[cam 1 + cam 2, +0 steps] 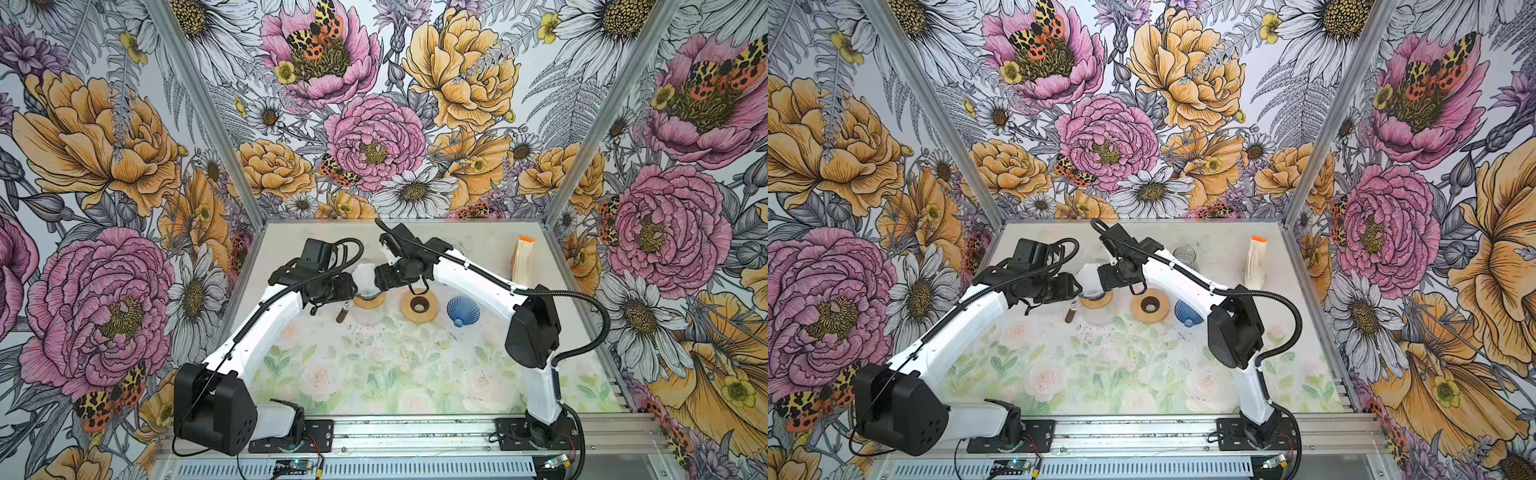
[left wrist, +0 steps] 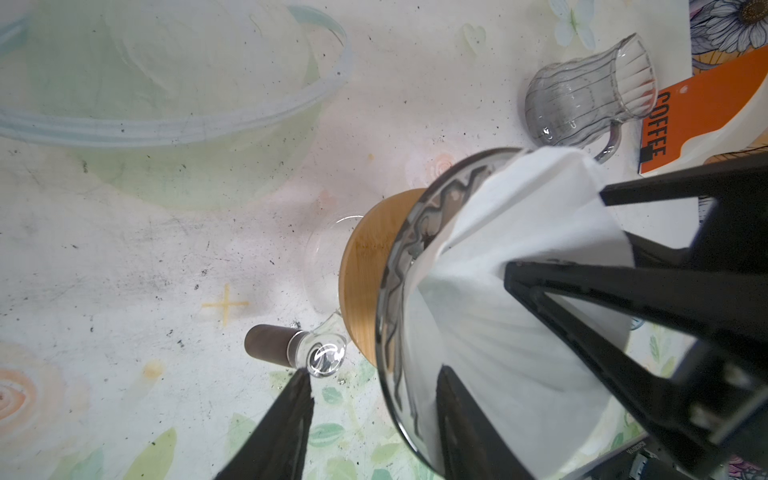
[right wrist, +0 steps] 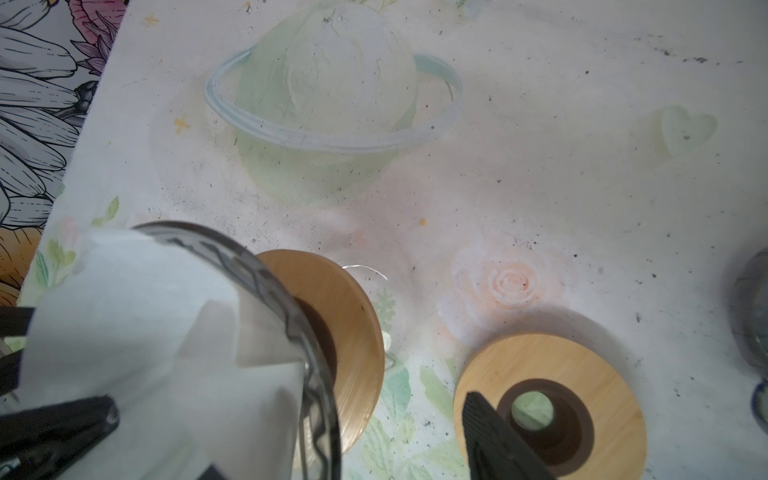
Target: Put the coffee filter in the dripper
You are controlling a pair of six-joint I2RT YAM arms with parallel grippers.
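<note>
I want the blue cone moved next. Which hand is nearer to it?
Right. The right hand sits at the white filter, with the spare wooden ring between it and the blue cone; the left hand is on the filter's far side, farther off.

Matt white paper coffee filter (image 2: 532, 224) lines a glossy clear glass dripper (image 2: 395, 291) on its smooth wooden collar (image 2: 361, 266). Just beside the right gripper (image 3: 291, 401), a smooth round wooden ring (image 3: 615, 382) lies on the scuffed matt printed tabletop (image 3: 540, 187).
</note>
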